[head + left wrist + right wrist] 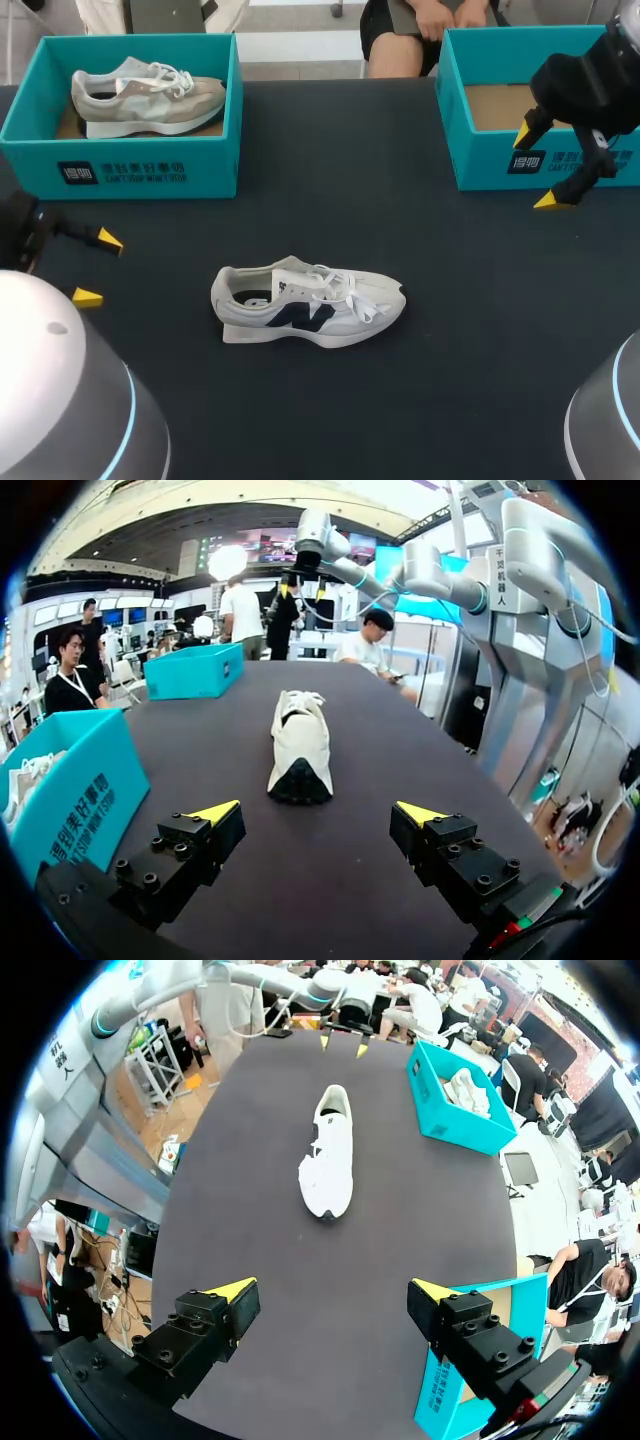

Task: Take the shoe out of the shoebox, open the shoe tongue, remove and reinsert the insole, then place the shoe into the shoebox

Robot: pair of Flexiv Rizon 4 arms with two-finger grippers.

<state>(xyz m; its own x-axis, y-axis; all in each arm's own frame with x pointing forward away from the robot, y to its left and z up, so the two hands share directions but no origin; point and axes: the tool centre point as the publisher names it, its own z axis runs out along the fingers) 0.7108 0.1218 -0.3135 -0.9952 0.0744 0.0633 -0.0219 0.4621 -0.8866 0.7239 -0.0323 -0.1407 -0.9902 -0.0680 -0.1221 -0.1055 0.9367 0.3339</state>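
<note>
A white shoe with a dark blue side mark stood on its sole near the middle of the black table, outside both boxes, its heel toward my left side and its toe toward my right. Its white laces lay loose over the top. At the far left of the table sat the left shoebox, teal, with a beige shoe lying inside it. At the far right sat the right shoebox, also teal, its brown floor showing. The left claw hung at the table's left edge with its yellow-tipped fingers spread wide and nothing between them; from its wrist the white shoe lay ahead, heel nearest, well apart from the tips. The right claw hung by the front wall of the right shoebox, its fingers likewise spread wide and gripping nothing; from its wrist the white shoe lay well ahead, toe nearest, with that box's wall just beside one finger.
</note>
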